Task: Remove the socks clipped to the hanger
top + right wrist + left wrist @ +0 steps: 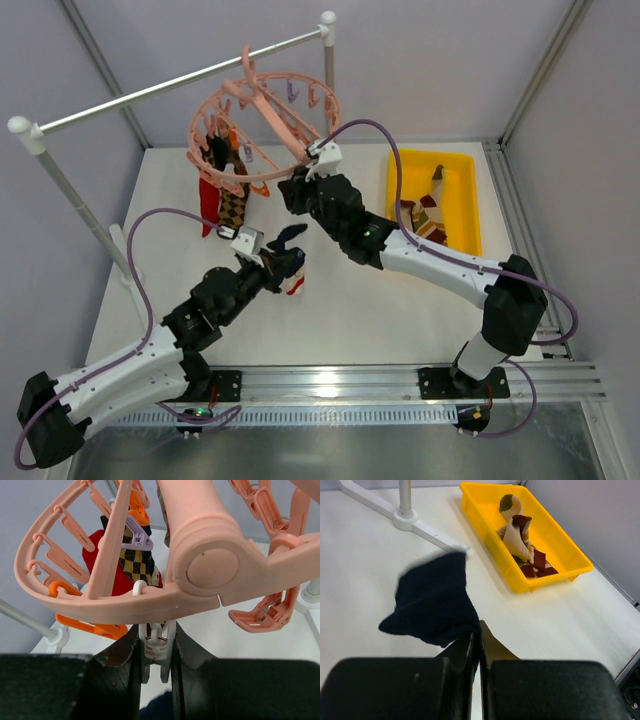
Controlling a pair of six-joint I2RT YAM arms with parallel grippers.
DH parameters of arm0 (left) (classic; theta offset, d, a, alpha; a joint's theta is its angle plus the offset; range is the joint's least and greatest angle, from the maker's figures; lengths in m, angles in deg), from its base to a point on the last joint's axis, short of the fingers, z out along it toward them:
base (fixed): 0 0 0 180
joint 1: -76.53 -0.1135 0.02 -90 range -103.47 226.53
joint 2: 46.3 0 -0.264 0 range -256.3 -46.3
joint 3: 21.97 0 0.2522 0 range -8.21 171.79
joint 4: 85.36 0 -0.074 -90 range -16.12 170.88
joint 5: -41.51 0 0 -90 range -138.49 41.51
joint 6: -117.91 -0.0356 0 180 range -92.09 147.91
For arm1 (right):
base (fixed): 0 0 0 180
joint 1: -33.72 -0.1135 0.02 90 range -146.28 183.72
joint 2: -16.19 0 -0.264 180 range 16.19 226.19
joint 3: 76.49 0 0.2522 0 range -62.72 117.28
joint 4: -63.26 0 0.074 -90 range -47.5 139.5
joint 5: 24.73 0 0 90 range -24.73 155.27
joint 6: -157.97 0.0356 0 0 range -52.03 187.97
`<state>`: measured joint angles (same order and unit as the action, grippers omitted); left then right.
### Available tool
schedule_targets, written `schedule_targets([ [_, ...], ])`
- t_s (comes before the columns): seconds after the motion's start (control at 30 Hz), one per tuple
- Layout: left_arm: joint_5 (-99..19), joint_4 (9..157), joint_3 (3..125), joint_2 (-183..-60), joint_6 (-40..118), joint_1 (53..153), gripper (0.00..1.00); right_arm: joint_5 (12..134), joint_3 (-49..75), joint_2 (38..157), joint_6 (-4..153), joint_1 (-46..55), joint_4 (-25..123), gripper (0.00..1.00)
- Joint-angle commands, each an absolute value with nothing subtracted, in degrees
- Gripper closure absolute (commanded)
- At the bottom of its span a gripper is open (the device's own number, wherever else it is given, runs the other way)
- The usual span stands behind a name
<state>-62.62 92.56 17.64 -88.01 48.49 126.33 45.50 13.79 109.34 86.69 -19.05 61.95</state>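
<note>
Right claw (156,639) pinches a white clip (159,662) under the hanger (200,570); a tug could unhook it from the rail (150,95). Left claw (479,635) grips a navy sock (432,597).

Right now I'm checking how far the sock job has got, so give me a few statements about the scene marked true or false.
1. The left gripper is shut on a dark sock. True.
2. The yellow bin is empty. False: a few socks lie in it.
3. The right gripper pinches a white clip under the pink hanger. True.
4. Every sock is off the hanger. False: a red sock and a checked sock hang clipped to it.
5. The hanger lies flat on the table. False: it hangs from the grey rail.
</note>
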Motion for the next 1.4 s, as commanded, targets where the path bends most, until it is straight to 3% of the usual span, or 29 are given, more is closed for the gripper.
schedule_targets([
  [0.0,-62.72,93.01,17.46,-86.99,48.3,126.45,1.0,42.94,13.92,107.43,86.08,-19.27,66.73,0.96],
  [0.1,-63.68,92.39,17.72,-87.43,48.48,126.45,1.0,42.94,13.57,106.72,85.9,-19.19,66.82,0.95],
  [0.13,-64.04,92.13,17.98,-87.52,48.39,126.45,1.0,43.03,13.56,106.46,85.64,-19.27,66.64,0.89],
  [0.2,-65.79,91.78,17.99,-87.69,48.48,126.54,1.0,43.2,13.39,105.58,85.38,-19.19,65.5,0.63],
  [0.23,-66.32,91.6,17.99,-87.69,48.56,126.45,1.0,43.29,13.04,105.23,85.11,-19.27,65.32,0.35],
  [0.3,-67.81,90.9,17.99,-87.6,48.57,126.45,1.0,43.47,11.12,103.66,84.67,-19.27,64.97,0.25],
  [0.6,-73.1,88.08,19.65,-90.68,48.74,126.1,1.0,40.48,-13.91,90.74,80.19,-19.01,79.12,0.12],
  [0.9,-64.85,93.44,22.02,-98.23,49.18,125.92,1.0,29.25,-26.59,77.91,82.2,-17.52,73.42,0.1],
  [1.2,-63.52,95.64,40.45,-120.19,47.16,134.35,1.0,32.57,-36.97,59.54,89.59,2.16,61.12,0.03],
  [1.37,-55.26,98.28,53.38,-134.16,48.39,135.59,1.0,29.59,-38.9,45.75,90.82,9.98,52.41,0.0],
])
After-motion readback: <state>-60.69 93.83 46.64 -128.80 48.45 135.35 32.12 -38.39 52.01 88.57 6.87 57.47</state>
